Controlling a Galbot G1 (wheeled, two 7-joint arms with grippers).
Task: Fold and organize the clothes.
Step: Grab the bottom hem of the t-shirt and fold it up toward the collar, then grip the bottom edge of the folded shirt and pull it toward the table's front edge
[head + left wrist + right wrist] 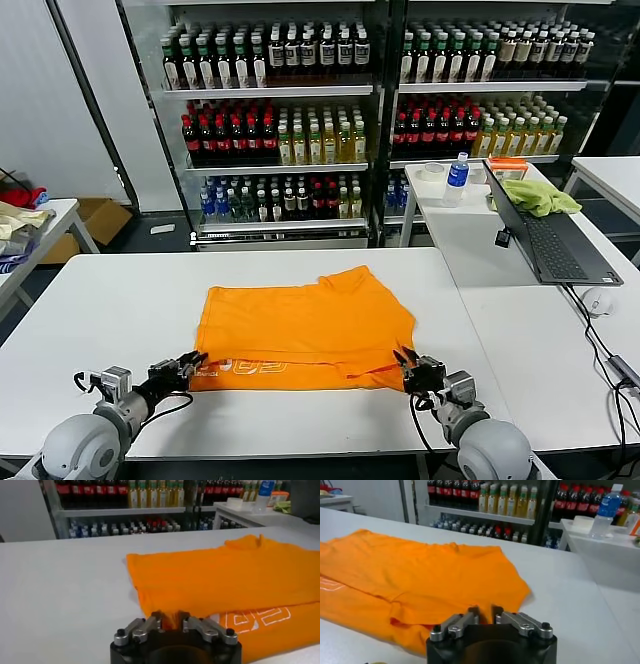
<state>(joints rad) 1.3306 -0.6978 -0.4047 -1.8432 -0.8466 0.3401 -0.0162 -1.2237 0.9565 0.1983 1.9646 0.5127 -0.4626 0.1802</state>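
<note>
The bright orange T-shirt (305,325) lies on the white table (100,320), folded over itself, with white lettering (250,366) showing along its near strip. My left gripper (198,358) is at the shirt's near left corner and my right gripper (403,358) at its near right corner. In the left wrist view the shirt (225,575) spreads ahead, and the left gripper (170,617) stands open with the orange hem in the gap between its fingers. In the right wrist view the right gripper (485,611) is likewise open over the shirt's (420,575) edge.
A second table to the right carries a laptop (545,240), a mouse (598,298), a yellow-green cloth (540,195) and a water bottle (457,178). Drink shelves (300,130) fill the back. A side table (50,215) with fabrics stands far left.
</note>
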